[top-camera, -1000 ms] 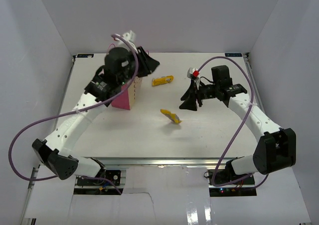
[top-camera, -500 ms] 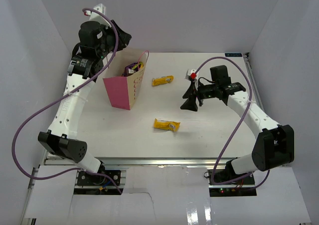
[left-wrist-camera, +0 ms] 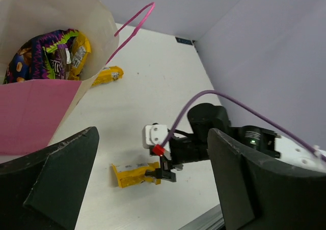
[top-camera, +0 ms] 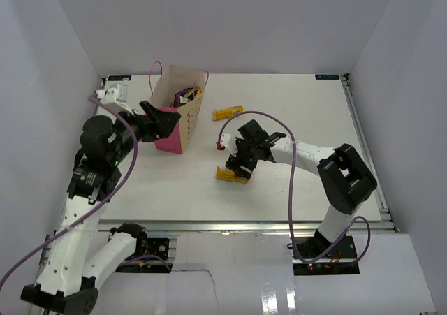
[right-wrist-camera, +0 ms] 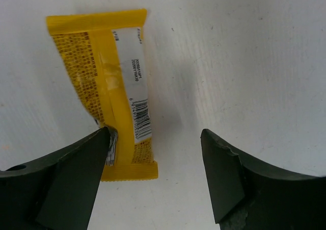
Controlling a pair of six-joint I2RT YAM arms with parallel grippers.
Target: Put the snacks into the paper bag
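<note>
- Paper bag point(top-camera: 171, 142) upright at back-left of surface point(top-camera: 300, 105), purple chip bag point(left-wrist-camera: 35, 56) showing inside.
- Left fingers point(top-camera: 164, 119) wide apart, empty, close by bag's pink wall. Risk: careless swing clips wall, bag tips, snacks spill.
- Right fingers point(top-camera: 237, 165) spread wide, gripping nothing, low over near yellow packet point(right-wrist-camera: 109, 87).
- Risk here: packet sits off-centre. One fingertip overlaps its edge, other well apart over bare surface. Closing likely shoves or pins flat wrapper instead of pinching it.
- Far yellow packet point(top-camera: 228, 112) lies just right of bag.
</note>
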